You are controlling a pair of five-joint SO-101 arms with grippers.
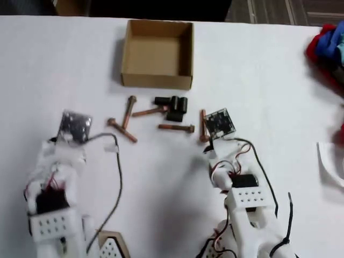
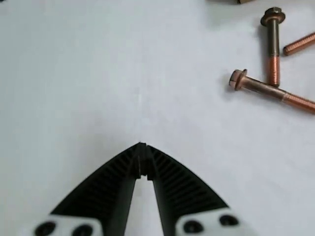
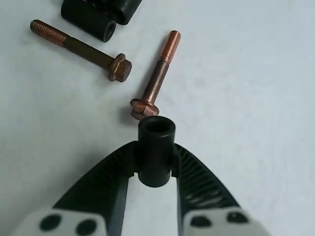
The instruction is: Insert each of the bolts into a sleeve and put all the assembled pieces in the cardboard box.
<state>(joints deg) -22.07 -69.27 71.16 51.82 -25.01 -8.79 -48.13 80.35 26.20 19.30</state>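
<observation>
The open cardboard box (image 1: pixel 157 54) stands at the back centre of the white table. In front of it lie several copper bolts (image 1: pixel 176 128) and a cluster of black sleeves (image 1: pixel 173 106). My right gripper (image 3: pixel 155 152) is shut on one black sleeve (image 3: pixel 156 130), held with its open bore facing forward, just short of the head of a bolt (image 3: pixel 153 78). Another bolt (image 3: pixel 81 49) and more sleeves (image 3: pixel 101 14) lie beyond. My left gripper (image 2: pixel 141 150) is shut with nothing in it, over bare table; three bolts (image 2: pixel 270 91) (image 2: pixel 272 46) lie off to its side.
The left arm (image 1: pixel 59 161) sits at the front left, the right arm (image 1: pixel 236 183) at the front centre-right, each trailing cables. Coloured cloth (image 1: pixel 328 43) and a white object (image 1: pixel 330 161) lie at the right edge. A wooden piece (image 1: pixel 110 244) is at the front edge.
</observation>
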